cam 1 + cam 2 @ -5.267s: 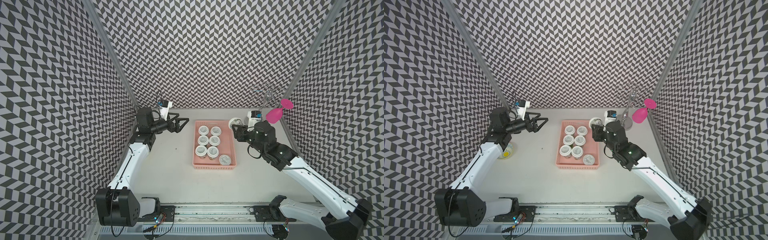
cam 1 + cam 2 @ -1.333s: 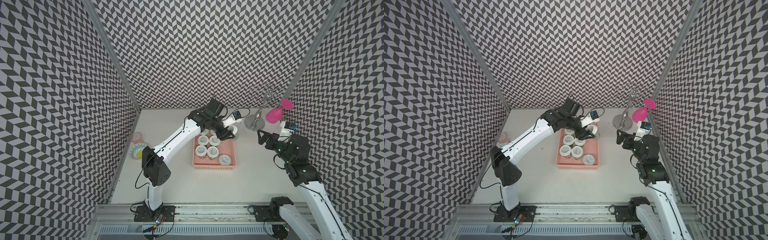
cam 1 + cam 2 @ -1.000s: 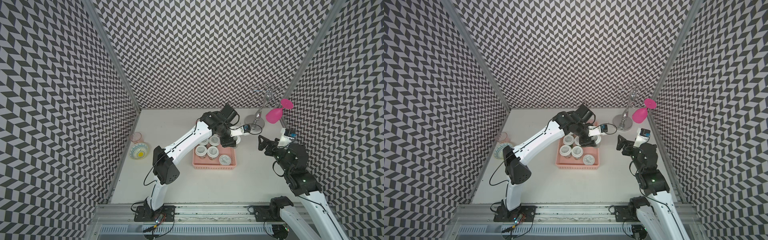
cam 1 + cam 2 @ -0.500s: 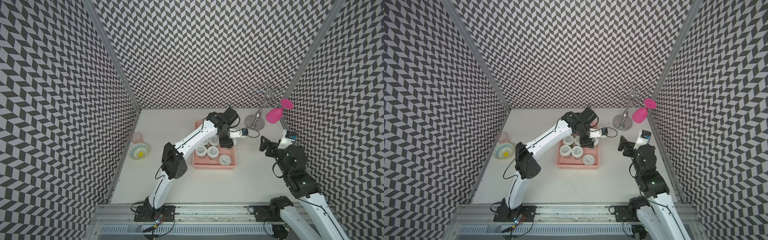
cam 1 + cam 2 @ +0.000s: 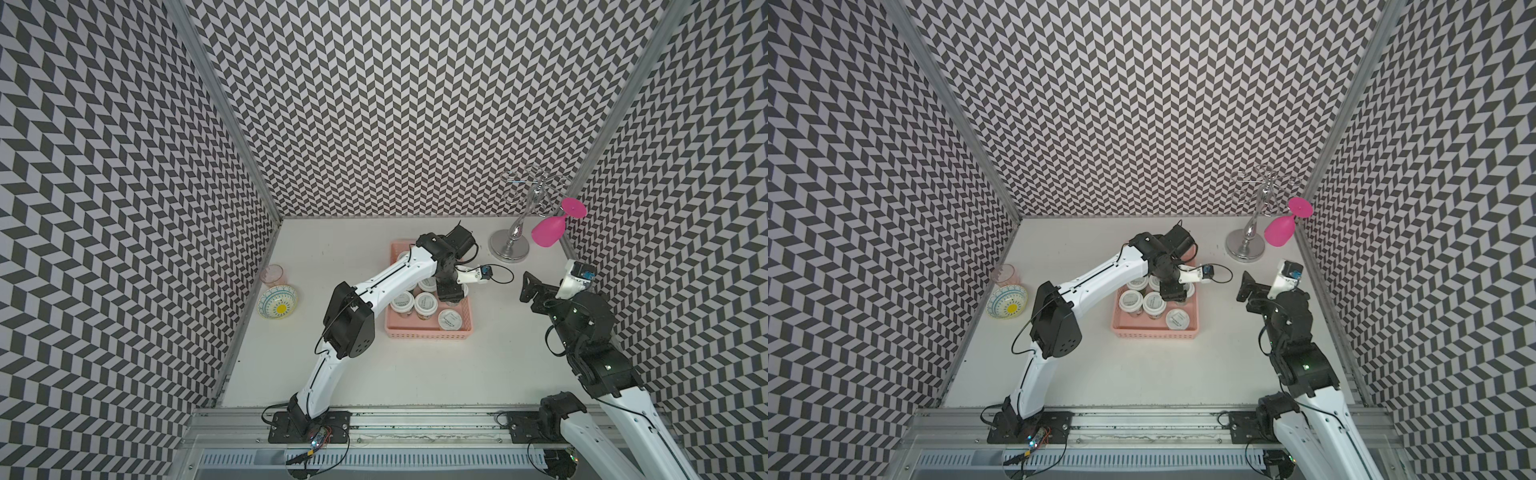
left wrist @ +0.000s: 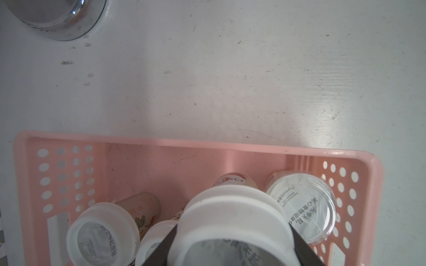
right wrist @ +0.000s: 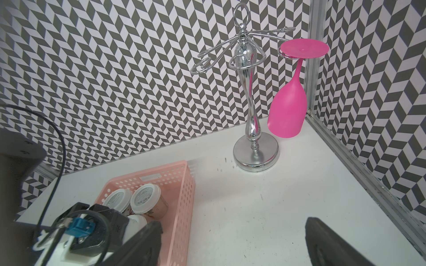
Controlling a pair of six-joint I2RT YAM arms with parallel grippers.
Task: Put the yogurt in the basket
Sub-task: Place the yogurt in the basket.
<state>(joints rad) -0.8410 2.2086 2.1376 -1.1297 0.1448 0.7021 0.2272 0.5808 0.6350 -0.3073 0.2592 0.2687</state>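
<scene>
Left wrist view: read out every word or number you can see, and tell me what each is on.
"关心食物和身体", as best it reads: grey print on the clear-lidded yogurt in the basket; the finer lines beside it are too small to read.
Held yogurt: lid print blurred, unreadable.
Third yogurt: similar lid print, too blurred to quote.

Salmon-pink basket (image 5: 428,332) with dotted perforations; yogurt cups (image 5: 424,302) with white lids and grey print; magenta wine glass (image 5: 547,233); chrome rack (image 5: 510,249); blue-patterned, yellow-centred bowl (image 5: 277,305); black-and-white chevron walls (image 5: 395,104); white table (image 5: 415,374).
</scene>
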